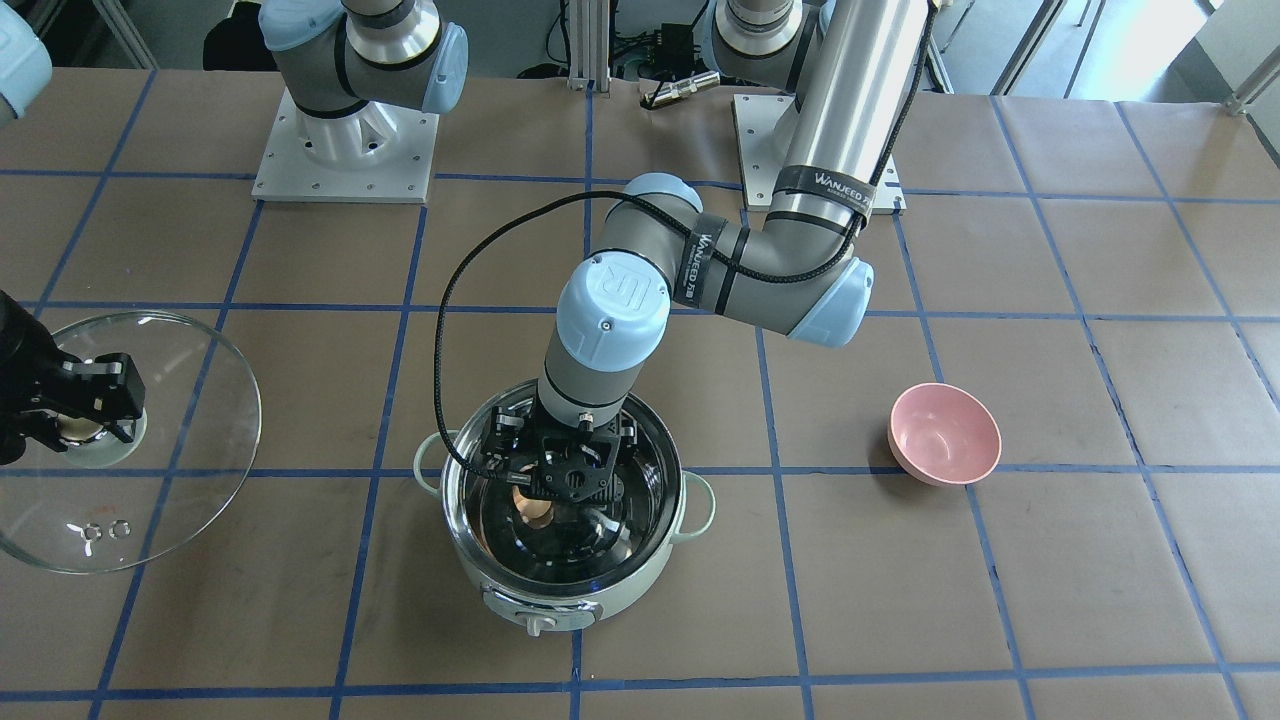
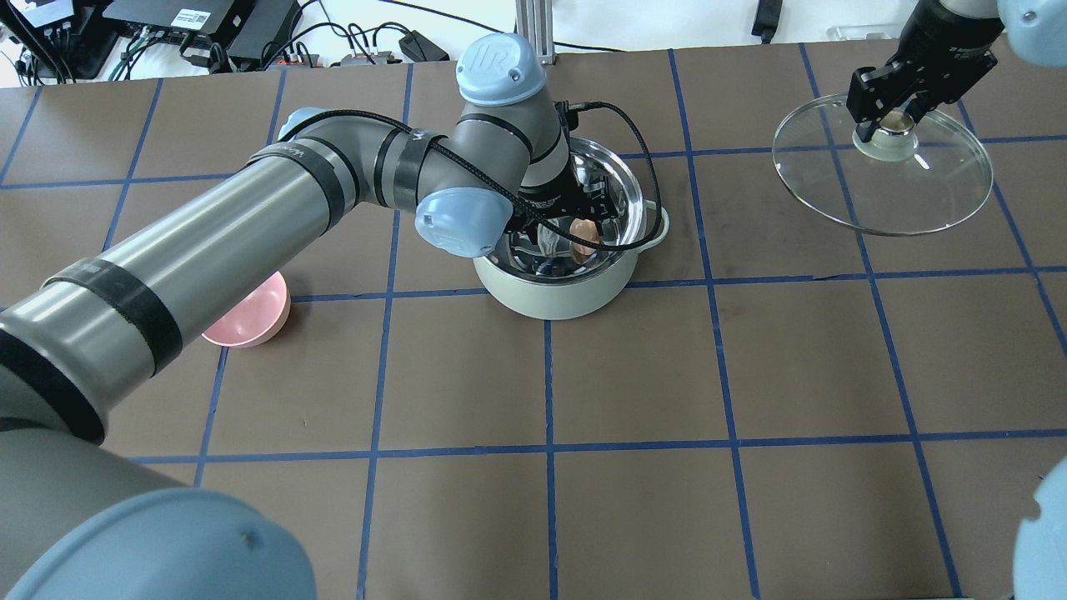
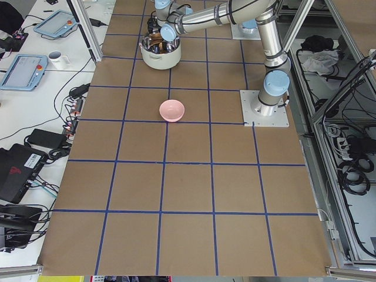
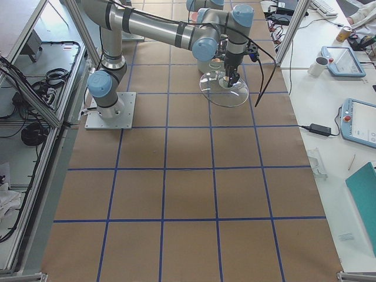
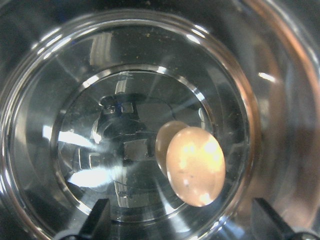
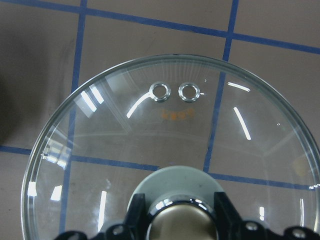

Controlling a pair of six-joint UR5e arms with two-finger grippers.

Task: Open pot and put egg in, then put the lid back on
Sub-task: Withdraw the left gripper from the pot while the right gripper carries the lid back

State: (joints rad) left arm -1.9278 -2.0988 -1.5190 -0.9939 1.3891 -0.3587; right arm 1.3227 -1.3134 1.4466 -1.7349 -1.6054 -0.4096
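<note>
The mint-green pot stands open at mid-table, its steel inside bare. The tan egg lies on the pot's bottom, clear in the left wrist view with its reflection beside it. My left gripper reaches down inside the pot, just above the egg, open, with its fingertips wide apart and touching nothing. My right gripper is shut on the beige knob of the glass lid. It holds the lid off to the robot's right, well apart from the pot.
A pink bowl sits on the table on the robot's left, apart from the pot. The left arm's black cable loops over the pot's rim. Blue tape lines grid the brown table.
</note>
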